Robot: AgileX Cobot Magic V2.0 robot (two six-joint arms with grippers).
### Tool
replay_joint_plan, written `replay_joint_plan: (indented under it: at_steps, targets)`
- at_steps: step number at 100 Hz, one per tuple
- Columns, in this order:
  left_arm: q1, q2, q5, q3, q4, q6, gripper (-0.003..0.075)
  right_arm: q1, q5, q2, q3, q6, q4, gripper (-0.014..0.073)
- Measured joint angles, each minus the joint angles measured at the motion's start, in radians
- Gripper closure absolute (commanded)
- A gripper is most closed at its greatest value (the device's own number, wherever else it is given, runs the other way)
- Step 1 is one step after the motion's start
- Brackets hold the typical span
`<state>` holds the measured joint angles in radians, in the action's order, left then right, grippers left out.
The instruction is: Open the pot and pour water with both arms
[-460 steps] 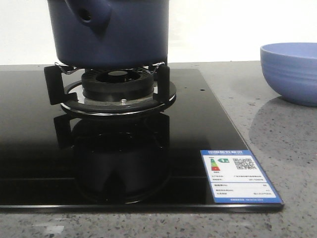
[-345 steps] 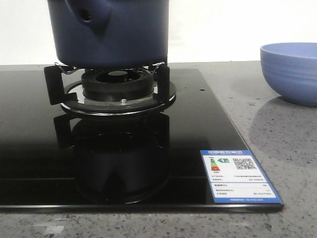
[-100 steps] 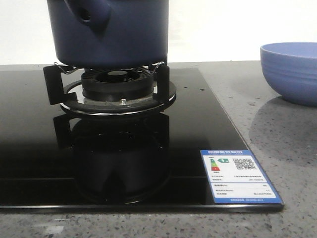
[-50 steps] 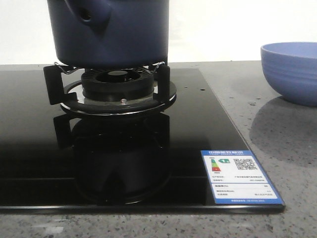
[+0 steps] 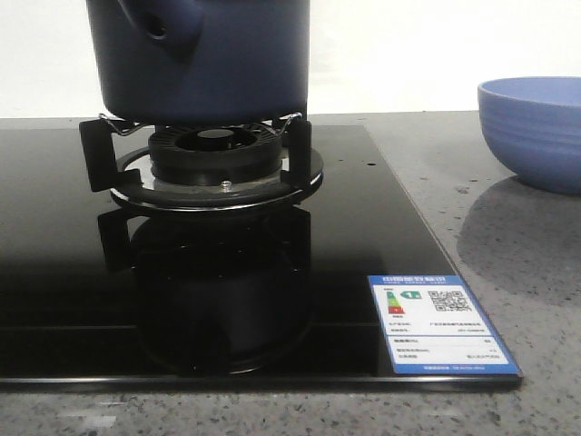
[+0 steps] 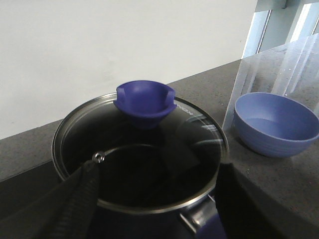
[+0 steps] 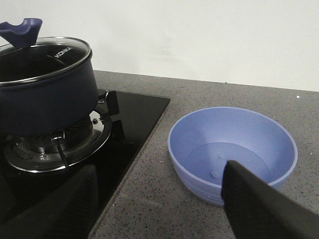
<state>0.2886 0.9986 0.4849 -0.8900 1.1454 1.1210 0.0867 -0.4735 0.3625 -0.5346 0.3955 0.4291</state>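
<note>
The dark navy pot [image 5: 218, 64] stands on the gas burner [image 5: 218, 163], its stubby holed handle [image 5: 163, 27] pointing forward-left. A glass lid [image 6: 114, 149] with a steel rim and a blue knob [image 6: 144, 102] lies on it. My left gripper [image 6: 159, 219] is open just above the pot's near rim, with a ribbed finger [image 6: 75, 199] at the lid's edge, touching nothing. My right gripper [image 7: 159, 214] is open and empty over the counter between the cooktop and the light-blue bowl [image 7: 234, 149]. Neither gripper shows in the front view. The pot also shows in the right wrist view [image 7: 45, 94].
The black glass cooktop [image 5: 363, 227] carries an energy-label sticker [image 5: 440, 322] at its front right corner. The light-blue ribbed bowl [image 5: 536, 132] sits on the grey speckled counter right of the cooktop. A white wall is behind.
</note>
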Motion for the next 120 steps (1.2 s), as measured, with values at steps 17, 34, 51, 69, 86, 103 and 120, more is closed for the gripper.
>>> replay_joint_plan:
  at_steps: [17, 34, 51, 69, 86, 103, 120]
  targets:
    - [0.000, 0.159, 0.000, -0.104, 0.071, 0.101, 0.0258, 0.000, 0.000, 0.000, 0.000, 0.000, 0.000, 0.0114]
    - [0.000, 0.287, 0.065, -0.209, 0.102, 0.139, 0.0258, 0.000, 0.000, 0.000, 0.000, 0.000, 0.000, 0.0114]
    - [0.002, 0.374, 0.125, -0.284, 0.102, 0.142, 0.0258, 0.000, 0.000, 0.000, 0.000, 0.000, 0.000, 0.0114]
    - [0.002, 0.426, 0.134, -0.308, 0.107, 0.185, 0.0258, 0.000, 0.000, 0.000, 0.000, 0.000, 0.000, 0.0114]
    - [0.002, 0.443, 0.164, -0.308, 0.113, 0.268, 0.0258, 0.000, 0.000, 0.000, 0.000, 0.000, 0.000, 0.0114]
    - [0.002, 0.451, 0.158, -0.308, 0.114, 0.313, 0.0258, 0.000, 0.000, 0.000, 0.000, 0.000, 0.000, 0.0114]
    - [0.002, 0.464, 0.154, -0.308, 0.117, 0.324, 0.0260, 0.000, 0.000, 0.000, 0.000, 0.001, -0.002, 0.0114]
